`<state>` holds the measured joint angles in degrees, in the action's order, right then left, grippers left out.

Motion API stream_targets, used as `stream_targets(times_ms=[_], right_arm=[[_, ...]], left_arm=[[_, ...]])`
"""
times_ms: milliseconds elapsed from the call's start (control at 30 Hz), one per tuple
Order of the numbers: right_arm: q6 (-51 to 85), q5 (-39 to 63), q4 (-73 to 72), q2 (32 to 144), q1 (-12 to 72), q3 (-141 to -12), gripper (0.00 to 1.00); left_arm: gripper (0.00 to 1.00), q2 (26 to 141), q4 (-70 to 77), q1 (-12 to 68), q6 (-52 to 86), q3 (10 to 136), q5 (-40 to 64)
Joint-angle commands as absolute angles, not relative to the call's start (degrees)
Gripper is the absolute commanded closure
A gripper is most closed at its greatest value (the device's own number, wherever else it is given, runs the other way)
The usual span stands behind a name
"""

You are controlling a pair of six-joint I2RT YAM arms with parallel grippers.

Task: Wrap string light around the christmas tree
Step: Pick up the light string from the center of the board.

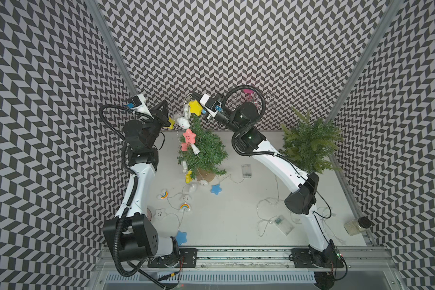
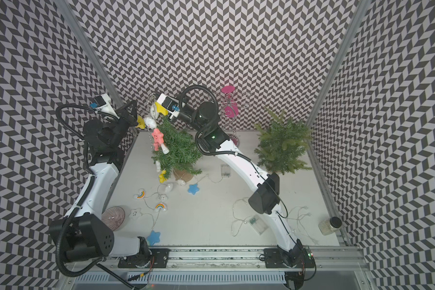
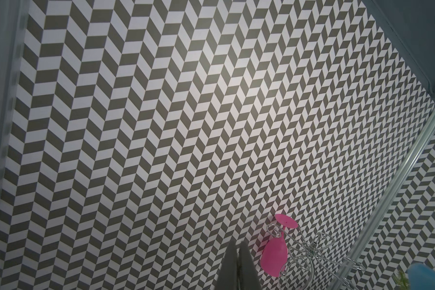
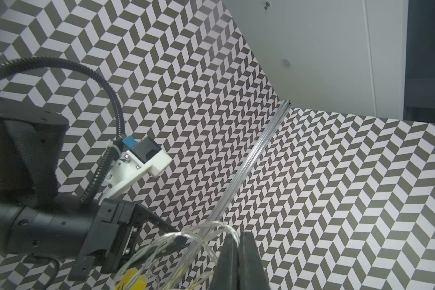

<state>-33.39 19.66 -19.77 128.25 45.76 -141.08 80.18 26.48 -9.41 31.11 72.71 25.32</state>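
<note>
String light (image 4: 133, 280) pinched in right gripper (image 4: 237, 236) (left gripper (image 3: 237, 243) closed).

The counter (image 1: 236, 226) held two green trees (image 1: 206, 148), two battery boxes (image 1: 246, 171), two blue stars (image 1: 216, 189), two rainbow lights (image 1: 164, 194) and one jar (image 1: 357, 226) at four o'clock.

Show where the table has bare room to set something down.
Bare table lies between the blue star by the christmas tree, the clear battery box and the front rail. Crowded: string light charms and wire toward the left arm's base.
</note>
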Motion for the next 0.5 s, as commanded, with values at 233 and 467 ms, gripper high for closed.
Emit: stream_targets(times_ms=[233, 467], right_arm=[[-37.8, 20.3, -23.8, 129.3, 46.5, -138.5, 1.0], [-41.4, 21.2, -23.3, 123.8, 49.7, -130.3, 1.0]], left_arm=[[1.0, 73.9, 36.6, -8.4, 26.0, 62.9, 29.4], [1.0, 65.9, 27.4, -8.4, 28.0, 56.3, 17.0]])
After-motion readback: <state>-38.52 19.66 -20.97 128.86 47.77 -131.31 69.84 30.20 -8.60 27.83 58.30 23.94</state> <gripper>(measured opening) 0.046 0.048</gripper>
